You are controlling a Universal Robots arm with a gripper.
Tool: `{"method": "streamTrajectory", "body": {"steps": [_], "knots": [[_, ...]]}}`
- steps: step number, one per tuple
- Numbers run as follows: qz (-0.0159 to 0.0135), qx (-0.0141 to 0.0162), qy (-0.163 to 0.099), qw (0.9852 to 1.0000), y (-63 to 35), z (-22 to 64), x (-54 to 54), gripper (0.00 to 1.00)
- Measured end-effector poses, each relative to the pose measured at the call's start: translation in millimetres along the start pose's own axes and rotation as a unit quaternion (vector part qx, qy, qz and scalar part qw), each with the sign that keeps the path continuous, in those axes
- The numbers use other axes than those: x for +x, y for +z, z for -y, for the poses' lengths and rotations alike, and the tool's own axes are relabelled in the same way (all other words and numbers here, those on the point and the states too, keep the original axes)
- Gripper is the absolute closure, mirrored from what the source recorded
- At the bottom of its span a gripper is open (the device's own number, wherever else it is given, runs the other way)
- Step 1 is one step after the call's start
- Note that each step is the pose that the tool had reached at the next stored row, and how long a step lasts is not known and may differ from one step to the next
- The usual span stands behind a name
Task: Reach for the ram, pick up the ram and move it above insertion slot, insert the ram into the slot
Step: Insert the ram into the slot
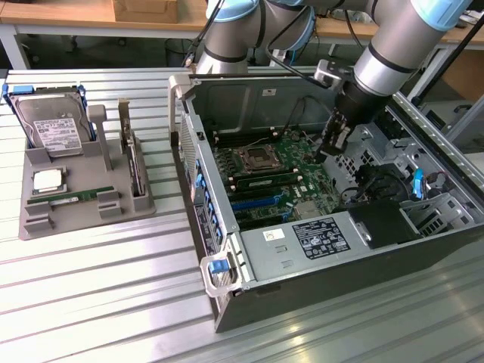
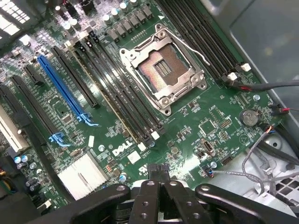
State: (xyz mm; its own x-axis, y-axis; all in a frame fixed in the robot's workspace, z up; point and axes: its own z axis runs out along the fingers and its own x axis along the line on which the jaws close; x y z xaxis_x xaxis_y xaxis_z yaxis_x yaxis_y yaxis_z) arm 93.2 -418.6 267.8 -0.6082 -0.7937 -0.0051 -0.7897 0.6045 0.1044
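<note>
A long green ram stick [image 1: 72, 198] lies flat in the grey holder [image 1: 83, 215] at the exterior view's left, far from my gripper. Another green stick [image 1: 266, 178] appears to stand in a black slot [image 1: 261, 186] beside the square processor socket [image 1: 259, 157] inside the open computer case. My gripper [image 1: 333, 144] hangs over the motherboard toward the exterior view's right, shut with nothing between its fingers. In the wrist view my gripper [image 2: 160, 179] hovers above the board, with the black slots [image 2: 126, 100] and the thin stick edge [image 2: 110, 100] farther off beside the socket [image 2: 161, 70].
The holder also carries a silver hard drive [image 1: 53, 125] and a square processor chip [image 1: 48, 180]. Bright blue sockets [image 2: 63, 88], a heatsink [image 2: 81, 173] and loose cables [image 2: 261, 86] sit on the board. The case walls [image 1: 227, 287] surround the motherboard.
</note>
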Motion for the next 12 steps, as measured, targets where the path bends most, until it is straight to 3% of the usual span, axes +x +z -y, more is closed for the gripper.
{"method": "streamTrajectory", "body": {"steps": [4, 7, 12], "knots": [[0.0037, 0.0002, 0.036, 0.9994, 0.3, 0.0, 0.0, 0.9], [0.0068, 0.0004, 0.066, 0.9978, 0.5, 0.1, 0.0, 0.9], [0.0122, 0.0006, 0.116, 0.9931, 0.9, 0.1, 0.0, 0.9]]}}
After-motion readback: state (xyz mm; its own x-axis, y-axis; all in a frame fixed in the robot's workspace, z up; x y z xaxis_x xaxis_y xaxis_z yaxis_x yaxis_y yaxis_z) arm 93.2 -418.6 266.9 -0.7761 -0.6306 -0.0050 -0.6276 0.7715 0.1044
